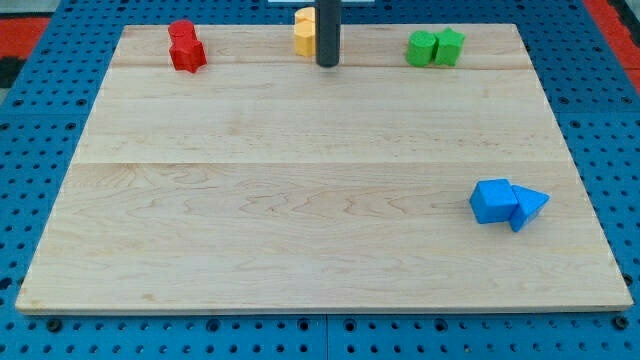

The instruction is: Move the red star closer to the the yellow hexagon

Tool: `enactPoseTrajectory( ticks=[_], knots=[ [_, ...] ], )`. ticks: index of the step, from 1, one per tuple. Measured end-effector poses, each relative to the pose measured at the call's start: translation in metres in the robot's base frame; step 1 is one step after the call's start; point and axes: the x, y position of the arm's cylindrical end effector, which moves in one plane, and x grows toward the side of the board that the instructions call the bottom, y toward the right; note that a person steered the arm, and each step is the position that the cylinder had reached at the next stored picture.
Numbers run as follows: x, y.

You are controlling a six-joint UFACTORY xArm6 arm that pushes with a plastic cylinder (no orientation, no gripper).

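Two red blocks touch near the view's top left: a red round block (181, 32) and, just below it, a red star (188, 54). Yellow blocks (304, 33), stacked one above the other in the view, sit at the view's top middle; the rod hides their right side, so I cannot tell which is the hexagon. My tip (327, 64) stands on the board just right of the yellow blocks, touching or nearly so. It is far to the right of the red star.
Two green blocks (435, 47) sit together at the view's top right. A blue cube (491, 200) and a blue triangular block (528, 207) touch at the right, lower down. The wooden board (300, 200) lies on a blue pegboard.
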Motion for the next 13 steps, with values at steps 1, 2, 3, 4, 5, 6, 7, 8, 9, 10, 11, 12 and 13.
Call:
enactPoseTrajectory(
  ticks=[1, 2, 3, 4, 5, 6, 7, 8, 9, 10, 11, 12, 13],
  knots=[
    [0.02, -0.053],
    [0.017, -0.13],
    [0.011, -0.149],
    [0.009, -0.177],
    [-0.013, -0.208],
    [-0.024, -0.243],
    [-0.027, -0.226],
    [-0.038, -0.201],
    [-0.04, -0.201],
    [-0.04, -0.196],
    [-0.04, -0.158],
    [-0.04, -0.118],
    [-0.04, -0.098]
  ],
)
